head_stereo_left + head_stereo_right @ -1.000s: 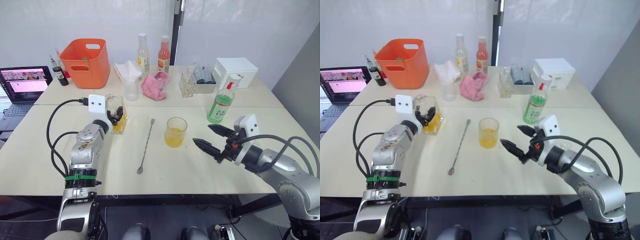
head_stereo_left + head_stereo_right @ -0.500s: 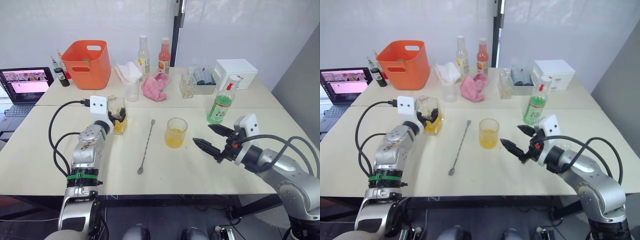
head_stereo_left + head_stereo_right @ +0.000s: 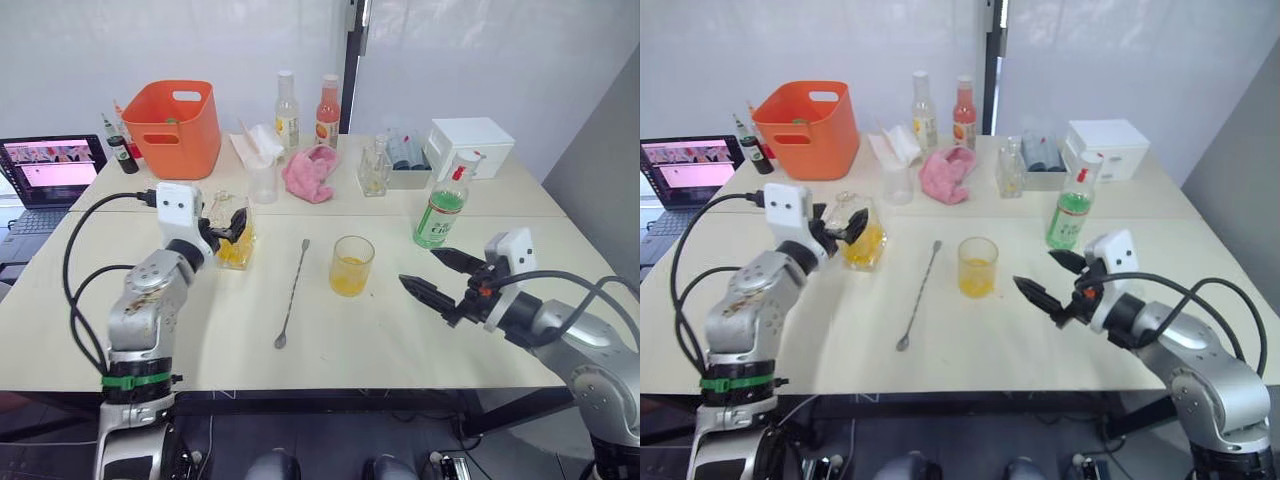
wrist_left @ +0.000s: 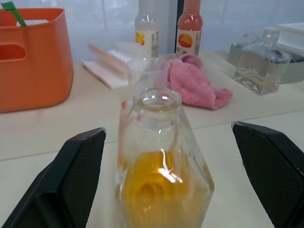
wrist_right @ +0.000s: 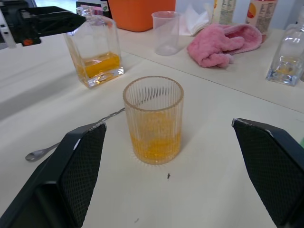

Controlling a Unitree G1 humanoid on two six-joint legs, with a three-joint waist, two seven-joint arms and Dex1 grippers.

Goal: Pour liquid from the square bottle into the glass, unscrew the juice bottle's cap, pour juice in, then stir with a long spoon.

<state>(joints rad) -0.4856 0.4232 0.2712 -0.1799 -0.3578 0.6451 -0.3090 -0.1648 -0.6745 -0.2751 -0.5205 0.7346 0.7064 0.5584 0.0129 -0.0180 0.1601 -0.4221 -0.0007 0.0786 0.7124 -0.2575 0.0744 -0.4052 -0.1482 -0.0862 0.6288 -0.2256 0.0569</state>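
1. Nearest, the long thin silver metal bar spoon lies untouched on the pale surface.
2. The right gripper hovers near the right side, fingers spread and empty, facing the ribbed clear glass tumbler, which holds some orange liquid.
3. The left gripper has fingers spread on either side of the square clear glass bottle of orange-yellow liquid, standing upright at the left.
4. The first pour looks done; next, pull both open grippers back.
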